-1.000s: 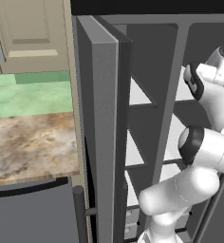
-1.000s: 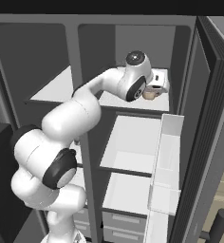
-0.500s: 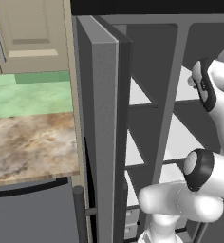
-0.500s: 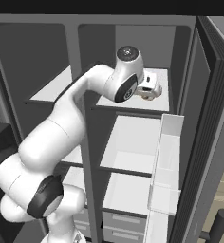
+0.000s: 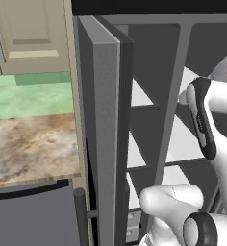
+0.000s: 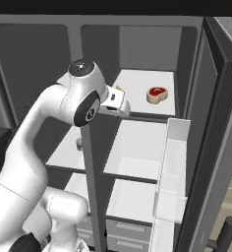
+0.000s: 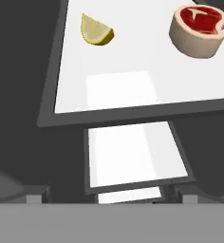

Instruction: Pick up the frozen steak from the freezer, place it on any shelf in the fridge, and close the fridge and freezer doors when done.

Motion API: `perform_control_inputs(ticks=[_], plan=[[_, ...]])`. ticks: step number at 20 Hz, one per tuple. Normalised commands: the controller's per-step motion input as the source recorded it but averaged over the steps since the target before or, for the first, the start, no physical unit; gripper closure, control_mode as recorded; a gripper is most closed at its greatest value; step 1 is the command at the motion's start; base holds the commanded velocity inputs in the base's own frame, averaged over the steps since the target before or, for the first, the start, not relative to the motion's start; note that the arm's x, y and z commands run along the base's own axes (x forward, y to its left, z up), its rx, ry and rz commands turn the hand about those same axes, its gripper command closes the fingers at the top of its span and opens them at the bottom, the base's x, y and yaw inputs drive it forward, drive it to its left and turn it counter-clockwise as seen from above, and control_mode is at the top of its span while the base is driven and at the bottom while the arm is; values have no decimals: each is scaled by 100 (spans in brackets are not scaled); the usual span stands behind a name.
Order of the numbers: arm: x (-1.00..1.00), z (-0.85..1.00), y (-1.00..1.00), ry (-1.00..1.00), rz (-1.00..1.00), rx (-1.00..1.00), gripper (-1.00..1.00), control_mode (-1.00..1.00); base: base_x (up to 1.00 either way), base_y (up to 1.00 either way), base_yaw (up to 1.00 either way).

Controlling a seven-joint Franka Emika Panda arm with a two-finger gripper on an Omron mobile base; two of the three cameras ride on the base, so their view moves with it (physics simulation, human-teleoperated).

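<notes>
while the hand [image 6: 119,100] hangs apart, the frozen steak [image 7: 198,30] lies on a shelf [image 7: 128,90].

I saw the frozen steak [image 7: 198,29] with a glossy red top and a matt tan rim. The shelf [image 7: 133,80] under it looked smooth, white and glossy. The counter [image 5: 29,149] had a mottled stone finish, and the doors [image 5: 108,144] were plain matt grey.

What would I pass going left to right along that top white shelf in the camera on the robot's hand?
Left to right in the hand view: the dark grey wall of the compartment, the shelf, the yellow lemon wedge, then the frozen steak near the right end.
</notes>
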Motion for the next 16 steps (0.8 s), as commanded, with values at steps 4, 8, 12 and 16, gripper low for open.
perform_control_inputs(ticks=[4,8,12,16], plan=[[-100,-65,31,18,0,3,-100,-100,0,0,0],[-100,-78,48,17,0,1,-100,-100,0,0,0],[-34,-23,62,2,2,-1,-100,-100,0,0,0],[0,0,26,5,6,-4,-100,-100,0,0,0]])
